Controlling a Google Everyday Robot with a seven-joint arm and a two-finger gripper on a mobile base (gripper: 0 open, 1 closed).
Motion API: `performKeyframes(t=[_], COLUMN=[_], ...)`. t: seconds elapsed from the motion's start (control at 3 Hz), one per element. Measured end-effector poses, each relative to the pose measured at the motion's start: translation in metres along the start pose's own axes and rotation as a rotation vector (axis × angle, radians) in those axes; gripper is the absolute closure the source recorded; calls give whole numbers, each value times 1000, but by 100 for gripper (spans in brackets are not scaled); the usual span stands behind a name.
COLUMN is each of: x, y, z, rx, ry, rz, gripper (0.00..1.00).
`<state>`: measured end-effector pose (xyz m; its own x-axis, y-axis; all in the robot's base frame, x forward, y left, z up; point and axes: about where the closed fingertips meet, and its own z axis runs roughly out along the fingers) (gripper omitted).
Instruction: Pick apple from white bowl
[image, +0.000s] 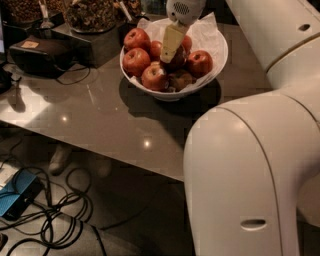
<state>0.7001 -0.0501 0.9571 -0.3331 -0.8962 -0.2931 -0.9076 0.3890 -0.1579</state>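
The white bowl (216, 59), lined with crinkled white paper, stands on the dark table at top centre and holds several red apples. My gripper (171, 53) reaches down into the middle of the bowl from above. Its cream-coloured tip sits against a dark-red apple (178, 60) in the bowl's centre, which it partly hides. Other red apples lie around it, at the left (135, 60), the front (154, 78) and the right (199, 62). A brownish lump (182, 79) lies at the front of the bowl.
The robot's large white arm (250, 165) fills the right side and hides the table there. A black box (42, 54) and glass jars of snacks (90, 14) stand at the table's back left. Cables (55, 215) and a blue device (17, 194) lie on the floor.
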Motion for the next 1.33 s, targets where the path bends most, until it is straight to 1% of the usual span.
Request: performKeyframes(t=[0.33, 1.0, 1.33], x=[0, 10, 10], y=[0, 6, 6], z=[0, 28, 28], rx=[-1, -53, -53], ry=[0, 36, 35], rz=[0, 22, 22], gripper=[35, 35, 54])
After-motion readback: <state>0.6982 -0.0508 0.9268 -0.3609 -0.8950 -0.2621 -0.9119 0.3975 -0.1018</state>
